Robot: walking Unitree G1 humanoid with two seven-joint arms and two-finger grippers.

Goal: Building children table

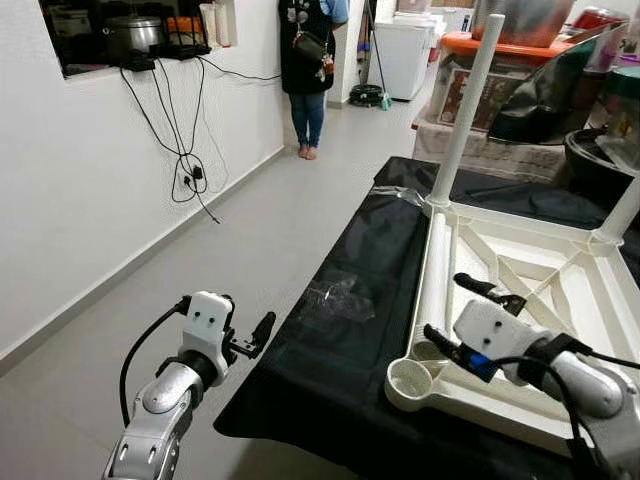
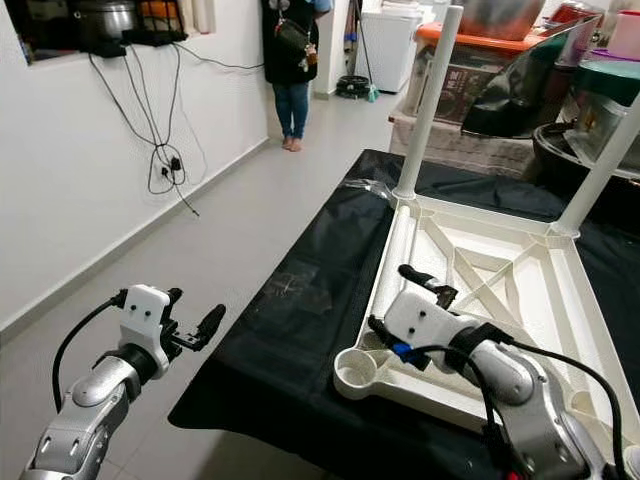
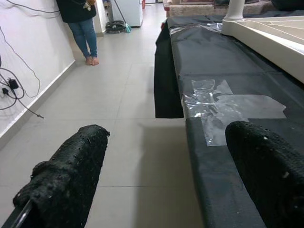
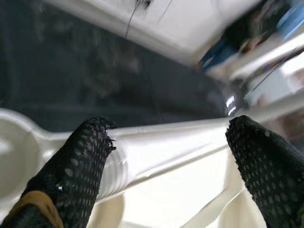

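- Tabletop (image 1: 560, 300), white plastic and upside down, lies on the black cloth (image 1: 340, 350) in the left eye view; two legs are already upright in it, the far-left leg (image 1: 465, 110) and another leg (image 1: 622, 212) at the right edge. A loose leg (image 1: 436, 270) lies inside the tabletop along its left rim, and the near-left socket (image 1: 410, 378) is empty. The right gripper (image 1: 462, 315) hangs over that loose leg, fingers spread with nothing between them. The left gripper (image 1: 255, 335) hovers off the cloth's left edge, over the floor.
- Right eye view: same layout; a person (image 2: 290, 60) stands well beyond the tabletop (by the far wall).
- Left wrist view: the left gripper's two fingers (image 3: 71, 175) are wide apart and empty, with clear tape (image 3: 223, 102) on the cloth ahead.
- Right wrist view: blurred, but the spread fingers (image 4: 80, 166) are lined up along the loose leg, not touching it as far as I can tell.
- Judgement: the step in hand is picking up the third leg. Next, the right gripper needs to lower, close around the leg, tip it upright and seat it in the near-left socket.
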